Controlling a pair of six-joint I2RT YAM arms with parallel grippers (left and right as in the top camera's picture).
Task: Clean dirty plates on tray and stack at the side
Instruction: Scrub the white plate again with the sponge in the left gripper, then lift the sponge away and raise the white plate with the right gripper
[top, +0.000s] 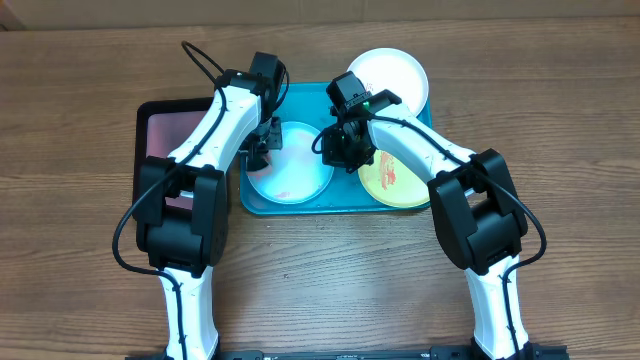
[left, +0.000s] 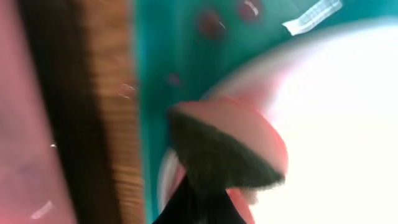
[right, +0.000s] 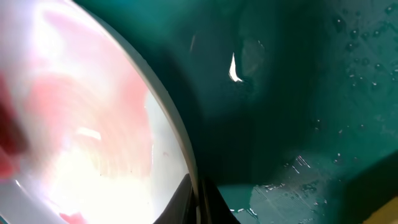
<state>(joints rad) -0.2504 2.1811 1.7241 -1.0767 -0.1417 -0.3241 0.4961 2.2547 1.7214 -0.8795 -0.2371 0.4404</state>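
The teal tray (top: 262, 203) holds a pale blue plate (top: 290, 172) with a red smear and a yellow-green plate (top: 396, 180) with red-orange smears. A white plate (top: 392, 76) lies at the tray's back right corner. My left gripper (top: 262, 146) is at the blue plate's left edge, shut on a pink sponge with a dark scrub face (left: 227, 146) that rests against the plate (left: 348, 124). My right gripper (top: 345, 150) is shut on the blue plate's right rim. In the right wrist view its fingers (right: 199, 202) pinch the rim (right: 177, 140).
A black tray with a pinkish inside (top: 170, 140) sits just left of the teal tray, with a strip of wooden table (left: 109, 93) between them. The teal tray floor (right: 311, 124) is wet with droplets. Both arms reach in over the teal tray's sides.
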